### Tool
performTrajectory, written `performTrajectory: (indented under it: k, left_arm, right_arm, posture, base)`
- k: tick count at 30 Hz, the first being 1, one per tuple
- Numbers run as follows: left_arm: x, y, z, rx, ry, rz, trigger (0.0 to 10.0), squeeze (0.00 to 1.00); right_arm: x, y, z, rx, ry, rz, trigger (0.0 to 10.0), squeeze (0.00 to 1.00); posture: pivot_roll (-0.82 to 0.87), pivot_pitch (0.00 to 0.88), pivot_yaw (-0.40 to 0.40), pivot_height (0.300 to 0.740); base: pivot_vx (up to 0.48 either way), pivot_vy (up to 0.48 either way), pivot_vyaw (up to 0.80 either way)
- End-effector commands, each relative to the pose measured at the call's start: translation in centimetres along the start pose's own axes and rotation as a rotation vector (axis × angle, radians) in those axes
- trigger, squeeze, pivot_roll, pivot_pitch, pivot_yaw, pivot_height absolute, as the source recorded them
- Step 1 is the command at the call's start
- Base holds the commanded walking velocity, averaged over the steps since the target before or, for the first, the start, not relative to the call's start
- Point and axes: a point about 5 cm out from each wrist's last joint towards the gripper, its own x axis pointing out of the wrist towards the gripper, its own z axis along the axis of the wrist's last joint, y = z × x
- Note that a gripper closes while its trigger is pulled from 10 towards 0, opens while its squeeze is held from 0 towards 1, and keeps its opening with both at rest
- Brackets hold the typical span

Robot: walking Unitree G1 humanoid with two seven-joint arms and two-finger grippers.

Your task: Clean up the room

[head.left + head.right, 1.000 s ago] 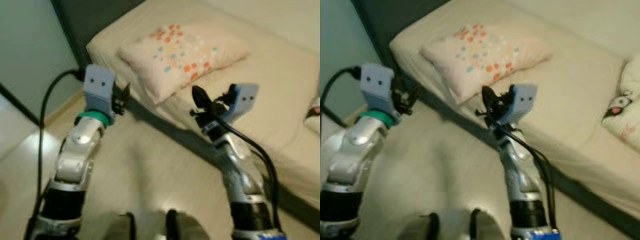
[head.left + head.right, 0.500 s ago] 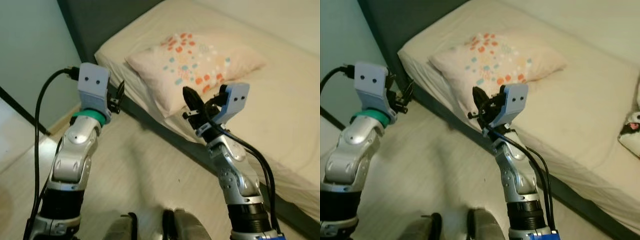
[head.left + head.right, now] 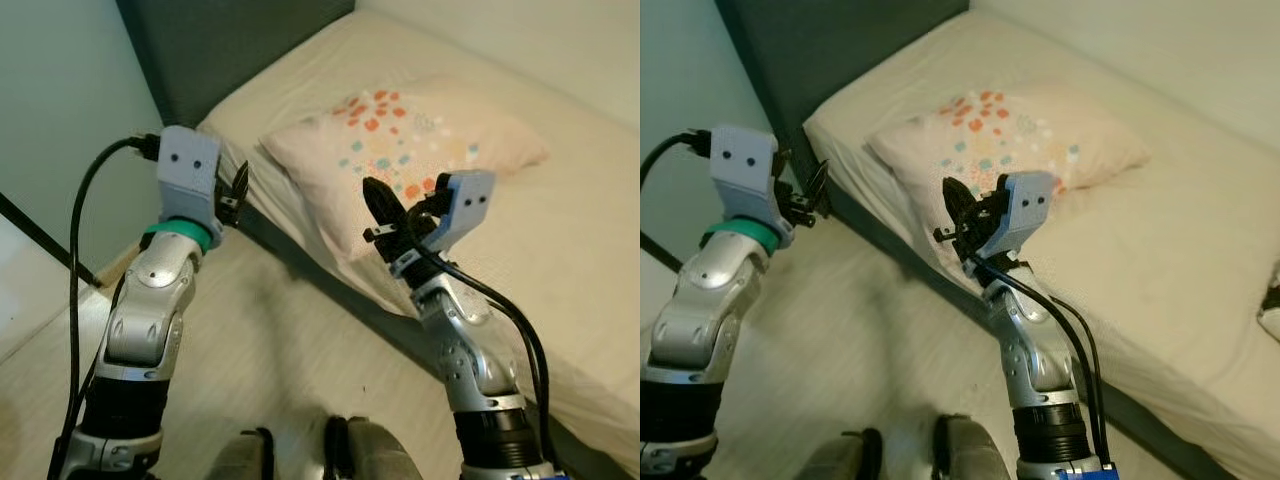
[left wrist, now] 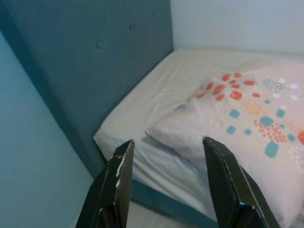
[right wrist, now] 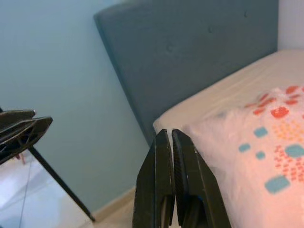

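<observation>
The right gripper [image 5: 172, 180] has its two black fingers [image 5: 159, 175] pressed together with nothing between them, raised in the air just off the long edge of the bed [image 3: 590, 230], near the pillow's lower corner. The left gripper [image 4: 166, 185] holds its fingers [image 4: 118, 180] well apart, empty, and points at the head corner of the bed from the floor side; in the head views it hangs over the floor [image 3: 290, 340] close beside that corner of the mattress, not touching it.

The pillow [image 3: 400, 160] is pale pink with a scatter of orange, teal and yellow spots. It lies flat on the cream sheet near the head end of the bed, with one corner reaching the mattress edge that faces the robot; it seems to overhang that edge slightly, though the right gripper partly hides the spot. Neither gripper touches it.

The dark teal padded headboard [image 4: 90, 61] stands upright at the head of the bed against a lighter blue-green wall [image 5: 57, 80]. A thin dark slanted leg [image 5: 59, 183], perhaps of a stand, reaches the floor by that wall. At the far right edge of the bed, in the right eye view, a small dark-and-white thing [image 3: 1270, 305] lies on the sheet, too cropped to identify
</observation>
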Motion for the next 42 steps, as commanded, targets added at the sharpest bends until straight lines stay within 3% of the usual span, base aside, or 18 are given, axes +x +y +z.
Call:
performTrajectory:
  k: [1,42]
  left_arm:
    - [-0.08,-0.22,-0.43,0.001,0.019,-0.009,10.0,0.0]
    - [0.05,-0.28,-0.36,0.001,0.013,-0.01,10.0,0.0]
  right_arm:
    - [-0.38,-0.31,-0.18,0.001,0.011,-0.011,10.0,0.0]
    - [-0.53,-0.04,-0.25,0.043,0.022,0.03,10.0,0.0]
  posture:
    - [-0.04,0.149,0.028,0.74]
    - [-0.04,0.14,0.026,0.74]
  base:
    - [0.394,0.0,0.0]
    - [0.391,0.0,0.0]
